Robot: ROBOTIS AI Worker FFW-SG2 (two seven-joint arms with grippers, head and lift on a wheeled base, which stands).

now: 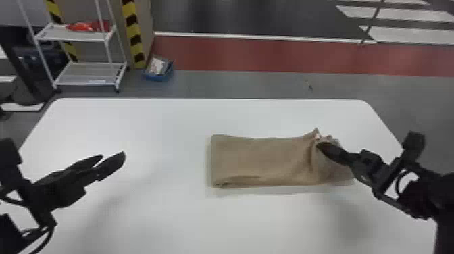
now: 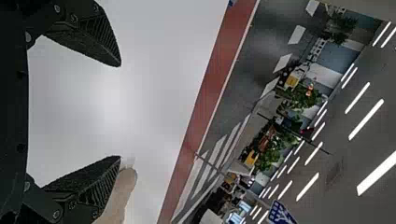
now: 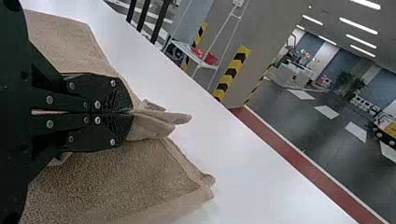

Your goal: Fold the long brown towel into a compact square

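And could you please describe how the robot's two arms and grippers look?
The left arm and right arm are black and angular; thin black cables curve beside the left one. The left gripper and right gripper each have two black, tapering fingers. Ribs line the left gripper's fingers; metallic screw heads dot the right's.

Three views shared a desk (image 1: 169,216) and a red floor strip (image 1: 270,55).
The head camera looked forward and down from above; both wrist cameras, lower and nearer, looked across the desk, turned sideways. The head view's upper-left rack (image 1: 84,72) also stood near the right wrist view's top centre.
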